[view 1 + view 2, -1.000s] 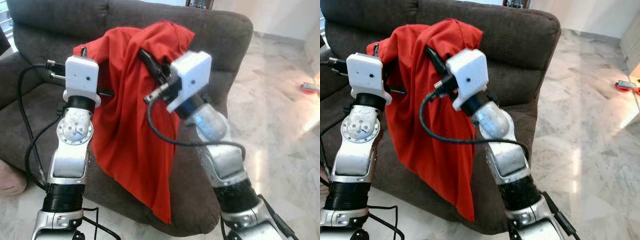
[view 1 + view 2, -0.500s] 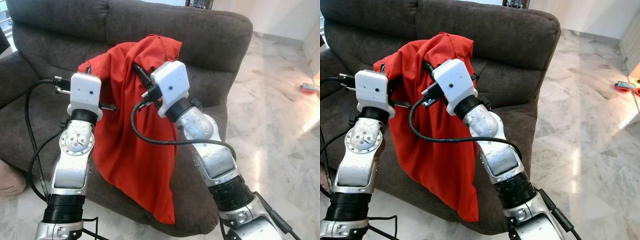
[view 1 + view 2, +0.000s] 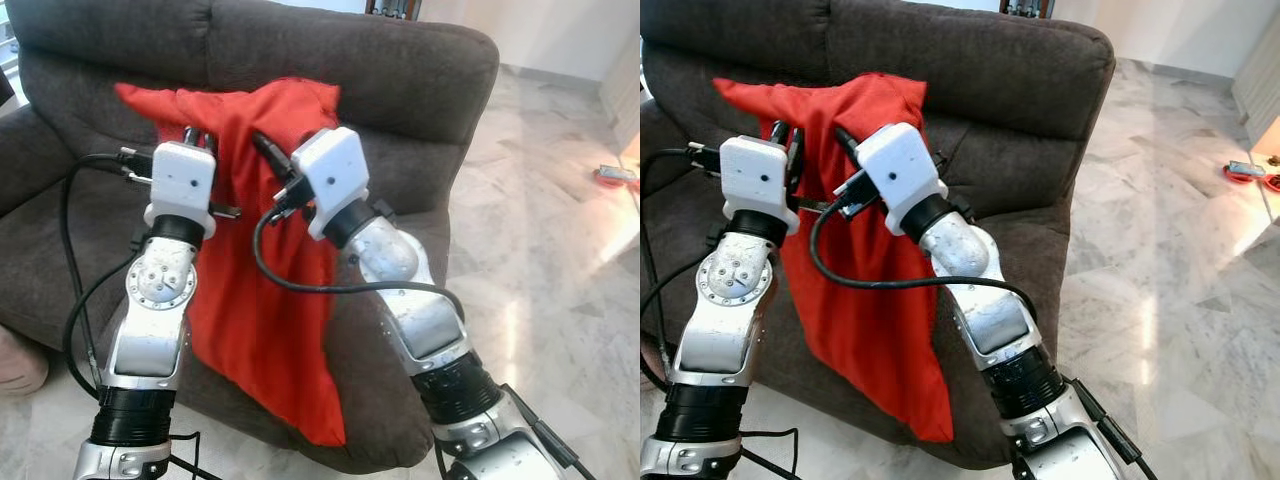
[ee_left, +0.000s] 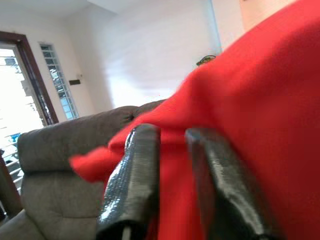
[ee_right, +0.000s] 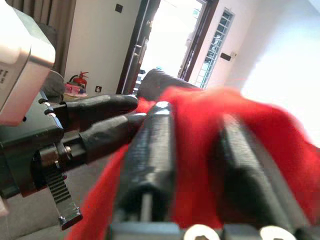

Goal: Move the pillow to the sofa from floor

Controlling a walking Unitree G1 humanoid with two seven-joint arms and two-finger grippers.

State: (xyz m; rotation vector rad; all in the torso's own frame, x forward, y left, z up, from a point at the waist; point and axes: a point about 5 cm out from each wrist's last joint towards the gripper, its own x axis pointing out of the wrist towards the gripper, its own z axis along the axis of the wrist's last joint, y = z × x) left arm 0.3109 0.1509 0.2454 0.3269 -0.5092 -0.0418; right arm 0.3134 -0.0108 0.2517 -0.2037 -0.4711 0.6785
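Placing | red pillow (image 3: pixel 262 290) draped over sofa (image 3: pixel 420 90) seat edge | left gripper (image 4: pixel 170 180) and right gripper (image 5: pixel 200 165) jaws clamped on its top | should carry deeper (lower end overhangs) before release.

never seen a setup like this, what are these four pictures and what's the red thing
Two silver robot arms belong to a walking humanoid. The two wide pictures come from cameras in its head, looking down at a dark grey sofa. The two close-ups come from cameras on its wrists, looking along each tool's black fingers. The red thing is a limp red pillow. The left tool and the right tool both pinch its upper part, so it hangs down over the sofa's seat and front. A pale marble floor lies beside the sofa.
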